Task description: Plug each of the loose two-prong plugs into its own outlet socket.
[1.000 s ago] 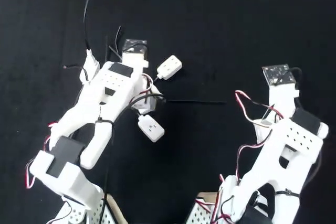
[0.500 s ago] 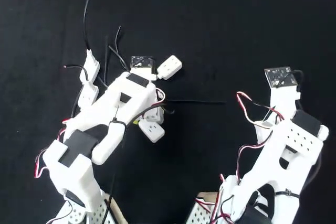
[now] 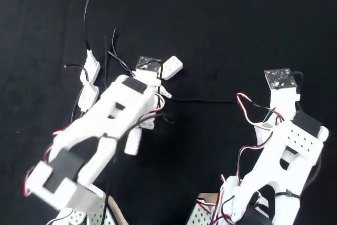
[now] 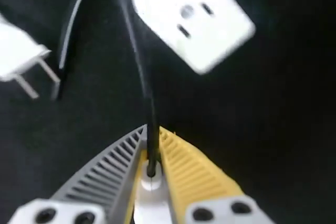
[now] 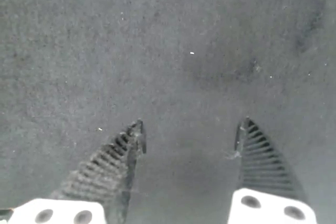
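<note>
Swung slightly back, left gripper (image 4: 152, 129) clamps a black cord (image 4: 148, 98), with a socket (image 4: 191, 17) just beyond its tips and a plug (image 4: 21, 64) nearby. Right gripper (image 5: 191, 129) hangs spread over the cloth (image 5: 157, 35).

Even overhead light in high view; black worktop (image 3: 237, 35) swallows shadows, white arms (image 3: 287, 151) near blown out. Socket (image 4: 191, 17) glares white in left wrist view. Right wrist view dimmer, worktop greyish, faint shadow by right tool (image 5: 191, 124).
</note>
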### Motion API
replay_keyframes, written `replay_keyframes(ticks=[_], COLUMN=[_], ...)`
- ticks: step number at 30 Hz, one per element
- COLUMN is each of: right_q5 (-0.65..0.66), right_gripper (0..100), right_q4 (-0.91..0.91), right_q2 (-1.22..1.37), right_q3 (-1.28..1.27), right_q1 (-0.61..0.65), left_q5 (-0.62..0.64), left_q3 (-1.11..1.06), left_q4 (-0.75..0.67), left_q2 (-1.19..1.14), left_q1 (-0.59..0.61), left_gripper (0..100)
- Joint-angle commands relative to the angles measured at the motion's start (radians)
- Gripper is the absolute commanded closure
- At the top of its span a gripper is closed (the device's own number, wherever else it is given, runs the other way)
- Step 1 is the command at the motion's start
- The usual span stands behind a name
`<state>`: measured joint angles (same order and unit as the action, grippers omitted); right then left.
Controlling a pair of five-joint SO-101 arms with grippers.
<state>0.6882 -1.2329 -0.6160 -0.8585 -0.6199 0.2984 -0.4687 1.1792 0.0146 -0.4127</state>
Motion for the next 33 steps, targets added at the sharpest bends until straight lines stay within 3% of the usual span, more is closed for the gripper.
replay_keyframes(ticks=[1,5,9,14,18,23,25,28,30,33], right_q5=[0.008,0.008,0.008,0.008,0.008,0.008,0.008,0.008,0.008,0.008], right_gripper=[72.4,72.4,72.4,72.5,72.5,72.4,72.4,72.4,72.4,72.4], right_q4=[0.012,0.009,0.008,0.008,0.008,0.008,0.008,0.008,0.008,0.008], right_q2=[-0.002,-0.004,-0.004,-0.004,-0.004,-0.004,-0.004,-0.004,-0.004,-0.004], right_q3=[0.004,0.007,0.008,0.008,0.010,0.010,0.010,0.012,0.012,0.007], right_q1=[-0.015,-0.009,-0.009,-0.009,-0.009,-0.008,-0.008,-0.008,-0.006,0.023], left_q5=[-0.207,-0.413,-0.747,-1.283,-1.550,-1.725,-1.741,-1.688,-1.599,-1.562], left_q3=[-0.041,-0.059,-0.062,-0.240,-0.466,-0.613,-0.618,-0.593,-0.547,-0.472], left_q4=[0.115,0.262,0.341,0.342,0.281,0.126,0.098,0.095,0.092,0.097], left_q2=[0.301,0.508,0.661,0.729,0.743,0.735,0.736,0.743,0.743,0.744], left_q1=[-0.001,0.050,0.163,0.240,0.200,0.194,0.197,0.199,0.196,0.200], left_gripper=[97,97,97,97,97,96,89,67,66,68])
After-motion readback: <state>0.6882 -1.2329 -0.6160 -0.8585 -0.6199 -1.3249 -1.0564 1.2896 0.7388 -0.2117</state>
